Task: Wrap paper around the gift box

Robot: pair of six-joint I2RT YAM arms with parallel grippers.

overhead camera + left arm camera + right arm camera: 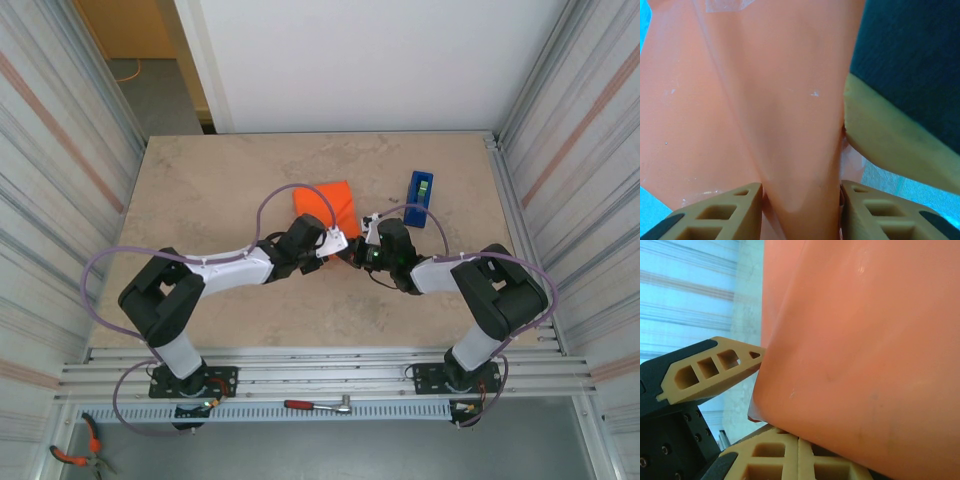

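Note:
The orange paper (328, 205) lies folded into a small parcel at mid-table, and the gift box is hidden beneath it. Both grippers meet at the parcel's near edge. My left gripper (338, 241) comes in from the left. In the left wrist view a raised fold of the paper (795, 125) fills the gap between its fingers (720, 210), touching both. My right gripper (362, 242) is shut, its two fingertips (770, 455) pressed together under the paper's lower edge (860, 350). Whether a sheet edge is pinched there is unclear.
A blue tape dispenser (420, 187) stands just right of the parcel. A clear tape strip (725, 5) sits on the paper. A ratchet (318, 405) and pliers (75, 452) lie below the table's near rail. Corrugated walls close in both sides.

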